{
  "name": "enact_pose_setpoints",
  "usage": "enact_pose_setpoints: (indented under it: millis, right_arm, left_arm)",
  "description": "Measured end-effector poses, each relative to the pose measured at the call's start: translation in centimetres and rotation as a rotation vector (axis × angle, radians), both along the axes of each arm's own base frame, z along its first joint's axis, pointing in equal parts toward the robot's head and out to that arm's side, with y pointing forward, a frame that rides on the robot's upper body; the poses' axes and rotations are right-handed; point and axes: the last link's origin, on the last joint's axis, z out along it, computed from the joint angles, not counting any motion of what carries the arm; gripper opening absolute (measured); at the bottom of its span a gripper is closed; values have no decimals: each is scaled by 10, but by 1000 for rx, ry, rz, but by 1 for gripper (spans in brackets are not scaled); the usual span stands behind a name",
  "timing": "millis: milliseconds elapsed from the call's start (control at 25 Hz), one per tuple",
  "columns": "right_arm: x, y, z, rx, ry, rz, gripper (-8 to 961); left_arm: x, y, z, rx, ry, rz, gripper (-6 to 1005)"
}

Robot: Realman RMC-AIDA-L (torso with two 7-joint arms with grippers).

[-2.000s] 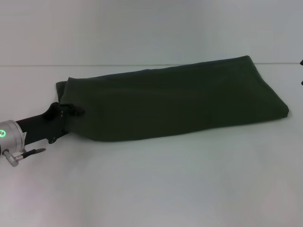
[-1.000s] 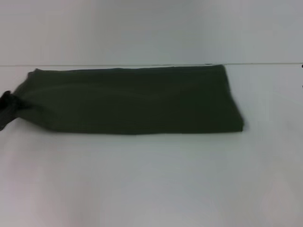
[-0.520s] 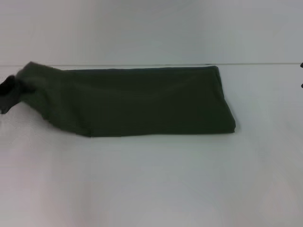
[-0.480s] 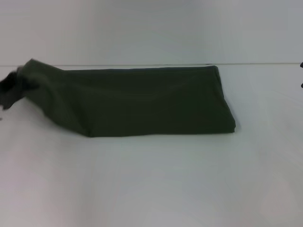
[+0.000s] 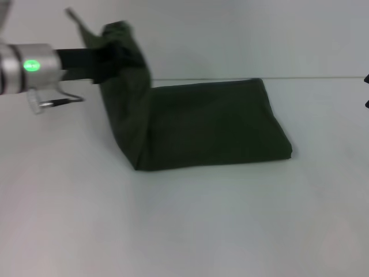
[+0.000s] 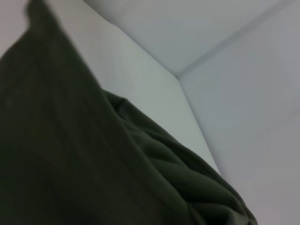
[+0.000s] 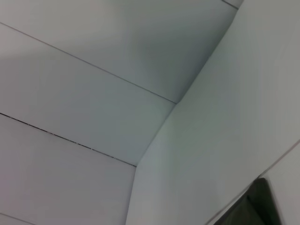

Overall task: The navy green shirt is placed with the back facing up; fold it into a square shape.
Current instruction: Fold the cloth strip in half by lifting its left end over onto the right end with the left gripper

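Note:
The navy green shirt [image 5: 213, 124] lies on the white table [image 5: 202, 231] as a long folded band. Its left end is raised high off the table and hangs down in a steep fold to the surface. My left gripper [image 5: 112, 56] is up at the upper left of the head view, shut on that raised end, with cloth bunched around it. In the left wrist view the shirt [image 6: 70, 164] hangs close and fills the frame's lower part. Only two dark tips of my right gripper [image 5: 367, 90] show, at the right edge of the head view, away from the shirt.
A pale wall rises behind the table's far edge [image 5: 323, 77]. Bare white table surface lies in front of and left of the shirt. A dark shape [image 7: 255, 206] shows at the edge of the right wrist view.
My left gripper has lifted the shirt's left end from table level to high above it and carried it rightward. The part lying flat is now shorter.

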Motion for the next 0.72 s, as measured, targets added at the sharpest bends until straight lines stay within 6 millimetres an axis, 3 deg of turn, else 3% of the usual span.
enact_pose_setpoints:
  millis: [360,720]
  right_arm:
    - [0,1,-4,-10,2,-5,867]
    - [0,1,-6,-14,3,-7,866]
  left_arm:
    - [63,4,-70,-52,149,-189,56]
    - [91,4,-122,-83,299,-277,74]
